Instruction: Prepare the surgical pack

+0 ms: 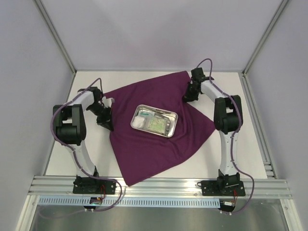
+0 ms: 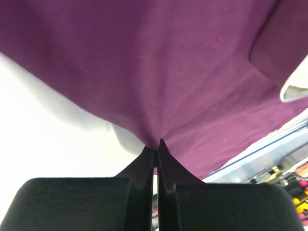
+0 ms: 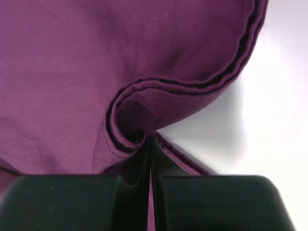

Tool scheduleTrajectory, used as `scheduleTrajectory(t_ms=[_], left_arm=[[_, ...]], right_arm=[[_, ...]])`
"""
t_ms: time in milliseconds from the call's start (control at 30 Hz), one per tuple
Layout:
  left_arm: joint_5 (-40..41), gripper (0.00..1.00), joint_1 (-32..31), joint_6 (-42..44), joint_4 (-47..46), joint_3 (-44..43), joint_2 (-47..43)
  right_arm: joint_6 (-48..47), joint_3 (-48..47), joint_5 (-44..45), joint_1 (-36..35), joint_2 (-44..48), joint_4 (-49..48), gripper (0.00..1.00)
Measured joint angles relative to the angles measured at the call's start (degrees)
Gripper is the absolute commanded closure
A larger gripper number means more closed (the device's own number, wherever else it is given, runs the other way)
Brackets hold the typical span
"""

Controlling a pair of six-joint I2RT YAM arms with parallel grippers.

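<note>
Both claws are clamped shut on the purple fabric sheet [image 1: 144, 154]. The left claw [image 2: 155, 150] pinches its edge left of the steel tray [image 1: 173, 126], and the right claw [image 3: 148, 144] pinches an edge behind and to the right of the tray. The tray sits at the sheet's middle on the white worktop [image 1: 231, 159].

We judge the step in hand to be spreading the cloth out under the tray. To do it well, we should keep each pinch low and draw it gently outward, since a tug could slide the tray.

We see a matte, soft, finely woven cloth that puckers into creases at each pinch, with a stitched double edge at the right one. The tray is shiny, rectangular and round-cornered, and it holds a white pad [image 1: 138, 122]. Its other contents are too small to tell.
</note>
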State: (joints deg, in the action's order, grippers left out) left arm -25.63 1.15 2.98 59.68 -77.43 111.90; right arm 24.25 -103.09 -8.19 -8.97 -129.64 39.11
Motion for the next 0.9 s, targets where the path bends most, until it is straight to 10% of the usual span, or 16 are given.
scheduleTrajectory(t_ms=[433,700,900], left_arm=[[1.53,1.00,0.59,7.02,3.15,8.11,-7.89],[1.14,0.61,0.59,11.06,4.81,10.45,-10.69],[2.51,0.52,0.63,12.94,7.15,10.97,-14.32]], right_arm=[[0.35,-3.04,3.41,-1.22,-1.60,4.09,0.93],[-2.29,7.39,10.27,9.92,6.64,5.44,0.70],[-5.03,9.49,15.58,7.52,12.70,6.71,0.66]])
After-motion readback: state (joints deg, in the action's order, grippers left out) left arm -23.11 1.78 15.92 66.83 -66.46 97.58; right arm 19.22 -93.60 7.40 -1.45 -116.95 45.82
